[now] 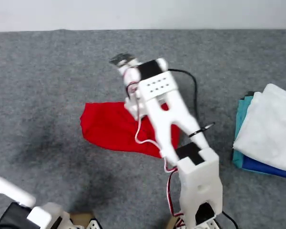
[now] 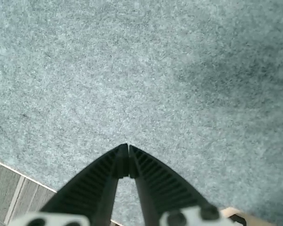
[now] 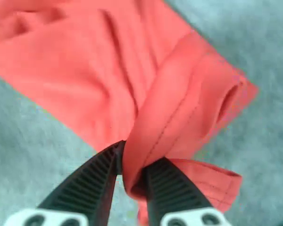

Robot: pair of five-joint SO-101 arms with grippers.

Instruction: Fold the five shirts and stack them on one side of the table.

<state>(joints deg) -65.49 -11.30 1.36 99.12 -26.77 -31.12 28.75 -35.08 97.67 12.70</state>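
One red shirt (image 1: 109, 129) lies partly folded near the middle of the grey table (image 1: 38, 71). The right gripper (image 3: 132, 162) is clamped on a doubled hem at the shirt's edge, a hold likely meant to carry that side across for a further fold. Three folded shirts, white over teal and blue, form the stack (image 1: 267, 133) at the table's right side, well apart from the red one; left gripper (image 2: 128, 153), jaws together on nothing, sits over bare table, away from the cloth.
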